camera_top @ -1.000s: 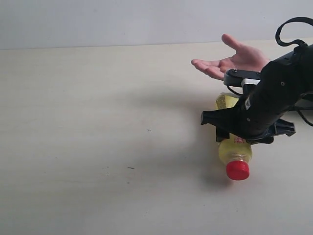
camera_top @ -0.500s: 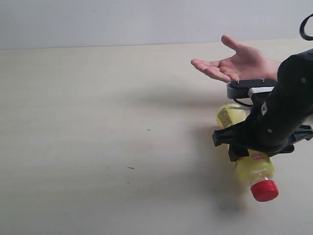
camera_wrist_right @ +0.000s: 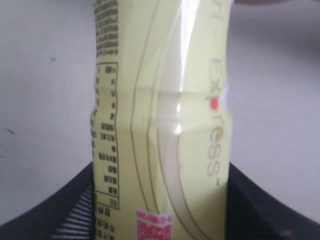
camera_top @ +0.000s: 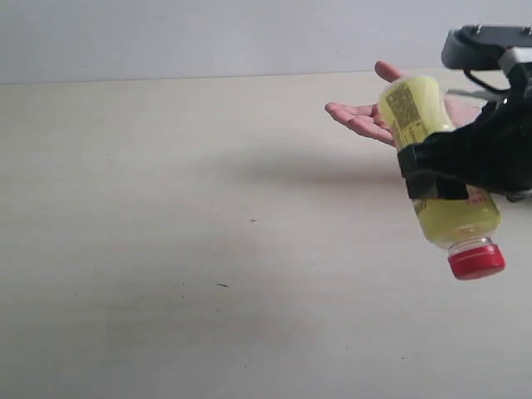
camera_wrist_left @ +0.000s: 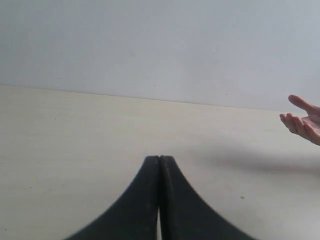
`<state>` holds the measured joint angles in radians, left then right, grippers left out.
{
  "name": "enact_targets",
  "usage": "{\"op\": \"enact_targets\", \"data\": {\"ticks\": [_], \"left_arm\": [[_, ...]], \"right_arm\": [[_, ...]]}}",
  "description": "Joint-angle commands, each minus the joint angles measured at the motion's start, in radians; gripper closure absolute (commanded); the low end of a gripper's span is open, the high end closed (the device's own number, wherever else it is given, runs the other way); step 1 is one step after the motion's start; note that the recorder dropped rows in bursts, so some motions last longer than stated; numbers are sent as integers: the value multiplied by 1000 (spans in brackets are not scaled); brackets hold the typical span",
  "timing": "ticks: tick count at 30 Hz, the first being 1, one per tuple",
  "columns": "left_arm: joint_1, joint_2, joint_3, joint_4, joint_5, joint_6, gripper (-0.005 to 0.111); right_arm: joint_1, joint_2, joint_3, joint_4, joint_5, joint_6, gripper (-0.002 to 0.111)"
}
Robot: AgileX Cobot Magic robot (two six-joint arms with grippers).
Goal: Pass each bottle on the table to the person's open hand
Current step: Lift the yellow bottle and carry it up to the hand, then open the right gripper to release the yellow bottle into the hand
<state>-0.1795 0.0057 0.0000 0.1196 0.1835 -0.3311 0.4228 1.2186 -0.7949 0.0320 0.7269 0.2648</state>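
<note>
Plainly, our right claw (camera_top: pixel 453 170) is parted to about the width of the yellow plastic bottle (camera_top: pixel 420 108) and clamps it around the middle, gripping it from both sides. Our left claw (camera_wrist_left: pixel 159 162) is pressed fully together and holds nothing, with the pale beige desk (camera_top: pixel 166 208) spread out beyond it. Near the bottle's neck the clear wall shows pale yellow liquid inside. The bottle hangs clear of the desk, tilted, with its red cap (camera_top: pixel 475 260) low and its base high. It overlaps the person's bare open hand (camera_top: pixel 359 116), which is palm up; we cannot tell whether they touch. Its yellow label (camera_wrist_right: pixel 165 100) carries small dark print.
</note>
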Motion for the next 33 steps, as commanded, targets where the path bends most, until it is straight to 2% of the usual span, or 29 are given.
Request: {"op": "enact_targets", "data": {"ticks": [1,11,14,20,33], "left_arm": [[1,-6,0,7,-6,-4,107],[1,-6,0,7,-6,-4,107],[1,-6,0,7,-6,-4,107],[1,-6,0,7,-6,-4,107],[1,-6,0,7,-6,-4,107]], "right_arm": [[2,-11,-112,-18,28,-5,108],[-1,259,-371,-157,117,-14,108],[-51,346,-453,-163,142,-56,108],[-120,400,-479,-118,140,-168,108],[-120,552,-479,-115,71,-184,108]]}}
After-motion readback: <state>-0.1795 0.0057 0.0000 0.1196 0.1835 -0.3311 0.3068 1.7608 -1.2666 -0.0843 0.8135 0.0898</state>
